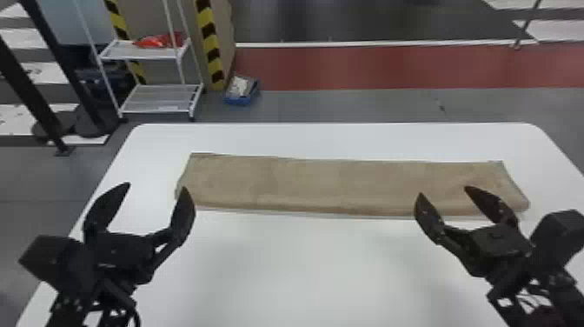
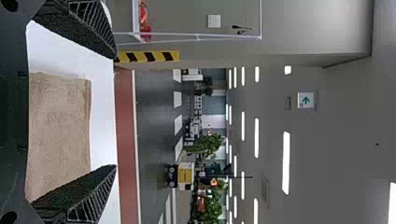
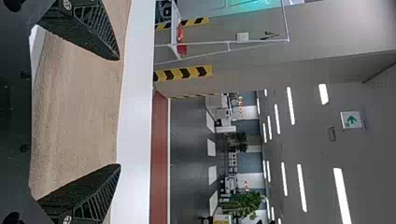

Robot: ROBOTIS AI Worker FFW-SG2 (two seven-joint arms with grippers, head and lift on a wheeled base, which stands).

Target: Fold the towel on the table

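On the white worktop (image 1: 313,269), the tan towel (image 1: 313,185) lies flat, likely folded long and thin; making it shorter seems left. Left tool (image 1: 155,187) and right tool (image 1: 444,191) spread wide, empty.

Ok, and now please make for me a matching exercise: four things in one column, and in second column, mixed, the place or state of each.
1. Towel
2. Left gripper
3. Blue container
4. Red item

A. on the floor
B. on the white rack
C. in a long strip on the table
D. open and empty

Pairs: 1-C, 2-D, 3-A, 4-B
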